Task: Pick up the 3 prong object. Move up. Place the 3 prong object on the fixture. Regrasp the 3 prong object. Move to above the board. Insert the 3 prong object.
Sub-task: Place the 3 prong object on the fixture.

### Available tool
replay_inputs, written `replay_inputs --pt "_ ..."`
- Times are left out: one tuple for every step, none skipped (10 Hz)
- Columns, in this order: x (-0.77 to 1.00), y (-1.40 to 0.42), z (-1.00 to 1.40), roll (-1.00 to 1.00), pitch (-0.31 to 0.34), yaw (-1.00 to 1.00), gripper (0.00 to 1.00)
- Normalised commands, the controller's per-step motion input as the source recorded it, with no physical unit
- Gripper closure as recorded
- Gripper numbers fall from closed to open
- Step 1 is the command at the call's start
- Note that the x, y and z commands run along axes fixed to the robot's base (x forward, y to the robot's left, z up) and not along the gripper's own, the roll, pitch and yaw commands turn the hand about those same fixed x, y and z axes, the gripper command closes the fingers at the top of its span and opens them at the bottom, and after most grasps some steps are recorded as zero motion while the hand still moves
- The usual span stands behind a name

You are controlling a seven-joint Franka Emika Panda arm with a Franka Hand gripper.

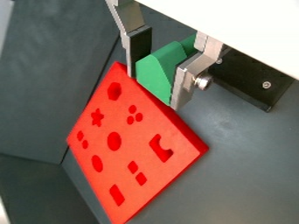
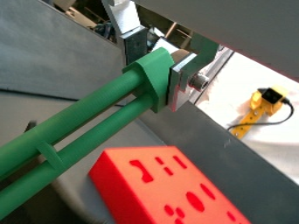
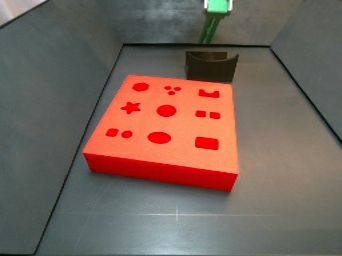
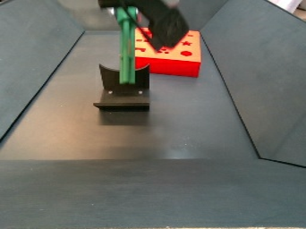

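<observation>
Gripper: you can see the gripper [image 1: 163,63] high above the floor in both wrist views [image 2: 163,66]; its silver fingers [image 1: 187,77] are clamped on the wide end of the green piece, so it is holding that piece; in a side view [image 4: 146,16] it shows only as a dark blurred mass at the upper edge of the frame.

3 prong object: you have the 3 prong object [image 2: 82,122] held in the jaws by its broad green head; its long slim prongs run away from the fingers, clear in a wrist view; in a side view [image 4: 125,49] it hangs upright as a thin green bar, its lower end still clear of the fixture; in a side view [image 3: 215,8] only a small green part shows at the upper edge, above the fixture.

Fixture: the fixture [image 3: 211,65] stands on the dark floor just beyond the far edge of the board; in a side view [image 4: 122,89] its upright with the curved recess rises from a base plate.

Board: the board [image 3: 167,130] lies flat on the floor, its shaped cutouts facing up; in both wrist views [image 1: 135,149] [image 2: 163,188] it sits below the gripper and apart from it.
</observation>
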Motion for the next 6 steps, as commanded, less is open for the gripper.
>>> replay_inputs --pt "0.11 0.11 -1.0 -0.11 -0.135 -0.11 1.0" --pt "0.11 0.1 -1.0 -0.09 -0.143 -0.07 1.0" --pt "0.11 0.09 -1.0 -0.09 -0.152 -0.01 1.0" --pt "0.1 0.08 -0.92 -0.09 -0.143 0.02 1.0" --pt "0.08 0.05 -0.68 -0.08 -0.11 0.05 1.0" --pt "0.07 0.08 -0.6 -0.04 -0.099 0.06 1.0"
